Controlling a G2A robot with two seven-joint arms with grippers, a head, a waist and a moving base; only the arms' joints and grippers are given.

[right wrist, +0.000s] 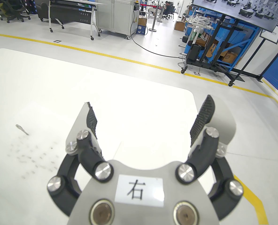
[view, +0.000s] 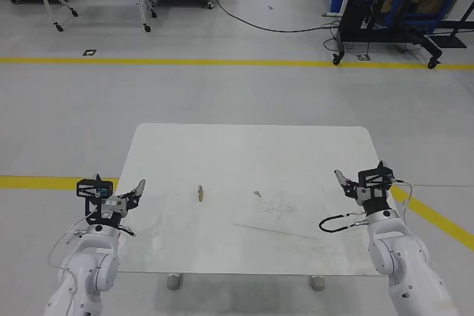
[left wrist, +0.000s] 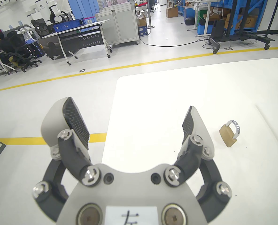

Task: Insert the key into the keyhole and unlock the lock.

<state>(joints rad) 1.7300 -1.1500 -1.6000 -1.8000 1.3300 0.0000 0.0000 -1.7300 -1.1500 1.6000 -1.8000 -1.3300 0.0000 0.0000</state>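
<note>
Top view: lock (view: pixel 200 193) and key (view: pixel 257 193) lie apart, scuff marks (view: pixel 278 209) beside key.

The left gripper (left wrist: pixel 129 115), its fingers spread wide at the left edge of the table (view: pixel 253 150), faces a bare stretch of white tabletop that reaches to the lock (left wrist: pixel 230 133). The right gripper (right wrist: pixel 148 108), likewise spread at the right edge, has bare surface between it and the key (right wrist: pixel 22 129). Lock and key lie well apart near the middle, each with open table on every side.
</note>
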